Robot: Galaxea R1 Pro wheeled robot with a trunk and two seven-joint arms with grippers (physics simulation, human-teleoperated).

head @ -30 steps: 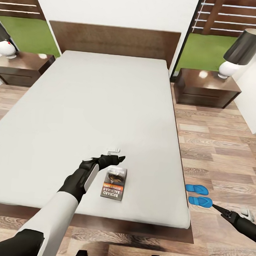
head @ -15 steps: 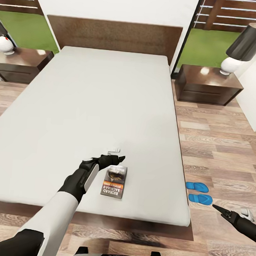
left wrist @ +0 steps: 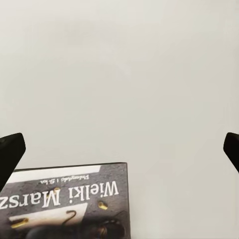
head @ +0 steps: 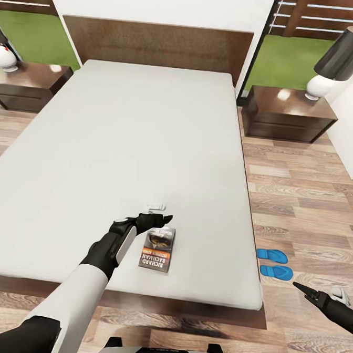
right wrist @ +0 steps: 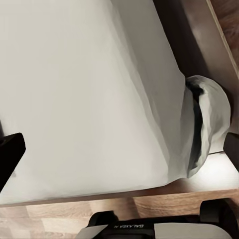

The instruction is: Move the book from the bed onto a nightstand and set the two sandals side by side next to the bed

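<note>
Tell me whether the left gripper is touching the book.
Cannot tell. In the head view the left gripper overlaps the book's far edge; in the left wrist view its fingertips sit wide apart with the book to the lower left.

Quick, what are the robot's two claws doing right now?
Left claw: open, empty, above the book.
Right claw: open, holding nothing.

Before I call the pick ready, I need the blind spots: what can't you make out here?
- Head view: the left gripper overlaps the book; contact unclear.
- Left wrist view: the book is cut off by the frame edge.
- Head view: sandals, straps too small.
</note>
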